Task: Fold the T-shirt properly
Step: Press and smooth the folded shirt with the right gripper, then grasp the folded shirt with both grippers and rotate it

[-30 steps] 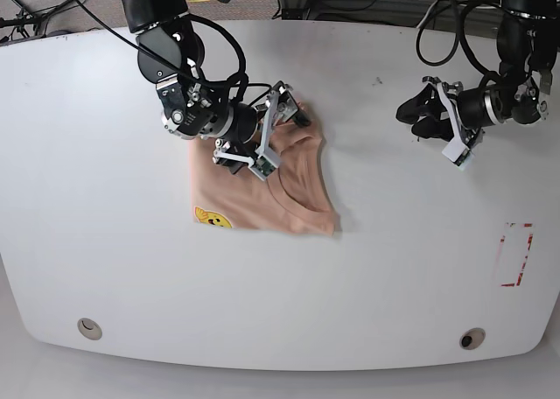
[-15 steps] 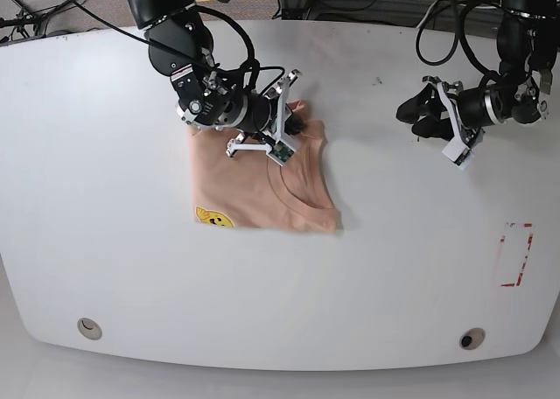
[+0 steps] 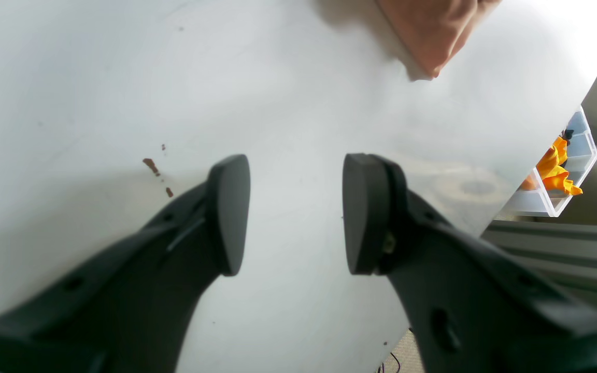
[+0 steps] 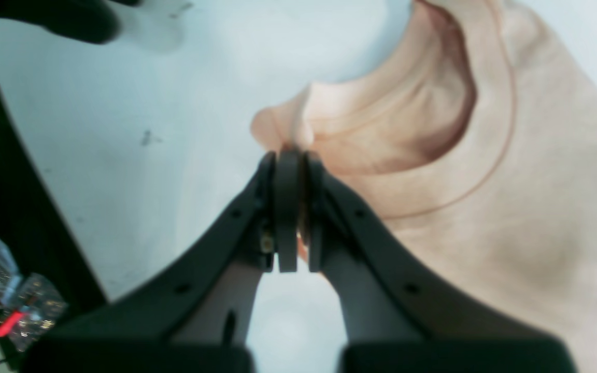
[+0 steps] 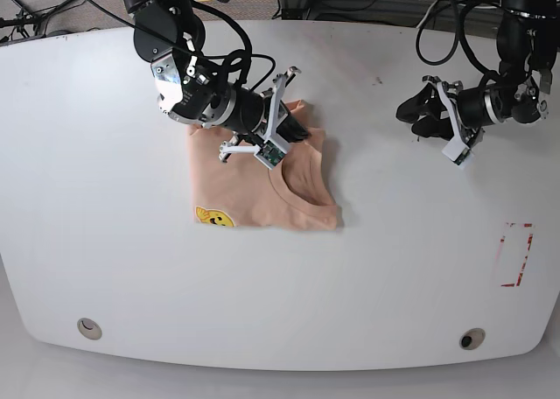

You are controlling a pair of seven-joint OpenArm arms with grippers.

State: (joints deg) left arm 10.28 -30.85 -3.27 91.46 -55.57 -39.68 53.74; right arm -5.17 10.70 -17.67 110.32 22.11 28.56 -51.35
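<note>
The T-shirt (image 5: 262,182) lies folded to a compact block on the white bench (image 5: 367,268), left of centre in the base view, with its yellow patch (image 5: 213,217) at the near left corner and the collar (image 4: 433,129) curving along the right side. A thick folded corner points toward the front edge.

At the far edge of the block, the right gripper (image 4: 288,155) is pressed together, its jaws meeting on a small ear of cloth beside the collar. How much fabric sits between the pads is hard to judge from the wrist view; it looks like a thin pinch, perhaps only the top layer.

Judging from this, the step in hand is to pull that far corner out and straighten the far edge. To do it well, the lift should be low and slow, so the lower layers stay put and the collar does not drag open. Draw the corner outward, away from the near edge, to smooth the cloth, and let go only once the cloth lies flat. A thin pinch may slip, so any tug sideways is best avoided.

Well apart on the right, the left gripper (image 5: 442,123) hovers over bare bench with its jaws spread and nothing between them. It could press the near layers down while the corner is pulled out.
</note>
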